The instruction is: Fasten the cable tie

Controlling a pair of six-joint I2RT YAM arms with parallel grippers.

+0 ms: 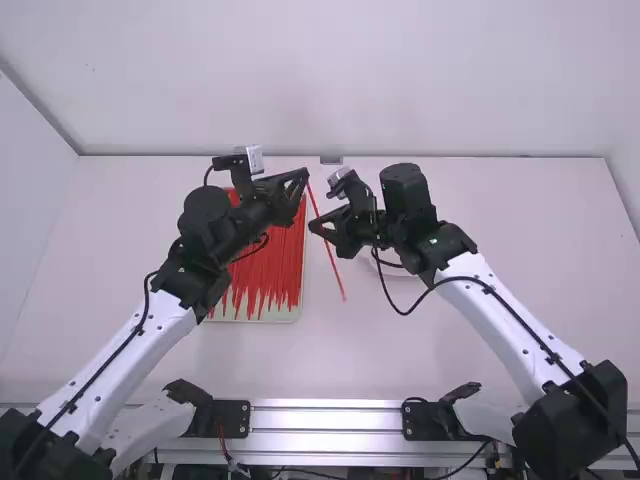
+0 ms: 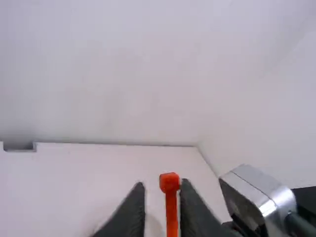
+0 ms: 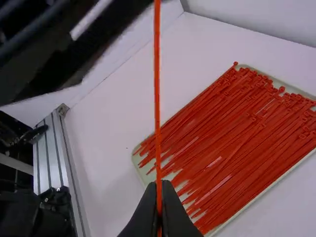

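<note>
Red cable tie slants over white table, tail end nearest the bases, beside tray of spare ties. R gripper pinched tight on the strap approx. mid-length. Farther back, L gripper set narrow, tie's head betw. its jaws, gap on one side.

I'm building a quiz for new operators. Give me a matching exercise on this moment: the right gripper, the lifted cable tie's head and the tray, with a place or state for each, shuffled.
Things:
1. right gripper
2. head of the lifted cable tie
3. tray

Places or states:
A. flat on the table, full of red ties
B. shut on the lifted tie's strap
C. up off the table, at the left gripper

Pairs: 1-B, 2-C, 3-A.
</note>
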